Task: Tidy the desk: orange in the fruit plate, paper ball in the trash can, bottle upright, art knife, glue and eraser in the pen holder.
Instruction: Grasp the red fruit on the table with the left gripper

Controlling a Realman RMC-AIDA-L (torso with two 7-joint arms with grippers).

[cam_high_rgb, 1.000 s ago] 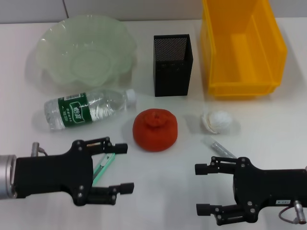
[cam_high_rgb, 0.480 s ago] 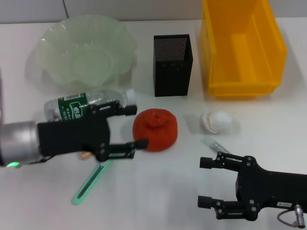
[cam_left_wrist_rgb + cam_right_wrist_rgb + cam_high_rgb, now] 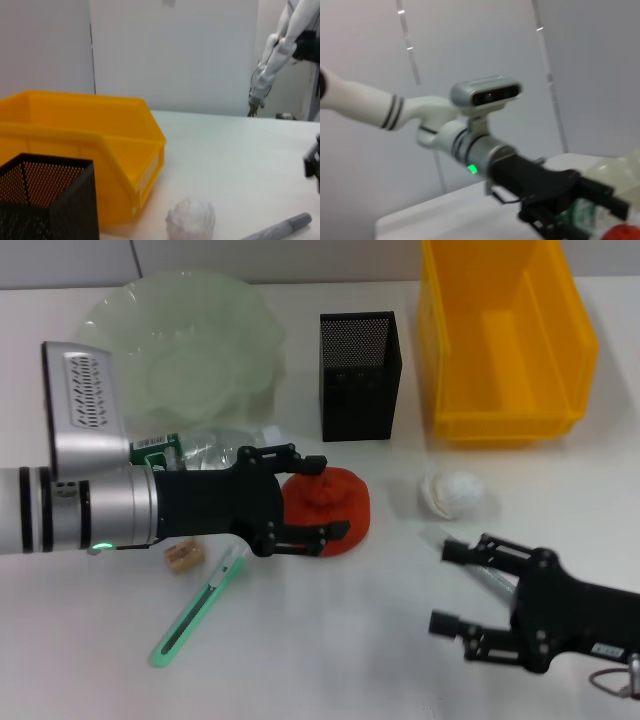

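We see nothing done yet: orange (image 3: 325,510) on the counter (image 3: 330,640) in front of the pen holder (image 3: 360,375), bottle (image 3: 195,450) lying left of the orange, paper ball (image 3: 452,493) right of it, art knife (image 3: 195,605), eraser (image 3: 183,557) loose. Left tool (image 3: 322,496) open, its fingers straddling the orange, not closed. Right tool (image 3: 448,585) open, empty, over the glue (image 3: 480,570).

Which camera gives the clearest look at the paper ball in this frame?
The head view: the paper ball lies whole and unobstructed on the desk, in front of the yellow bin. The left wrist view shows it low down, cut off at the edge. The right wrist view does not show it.
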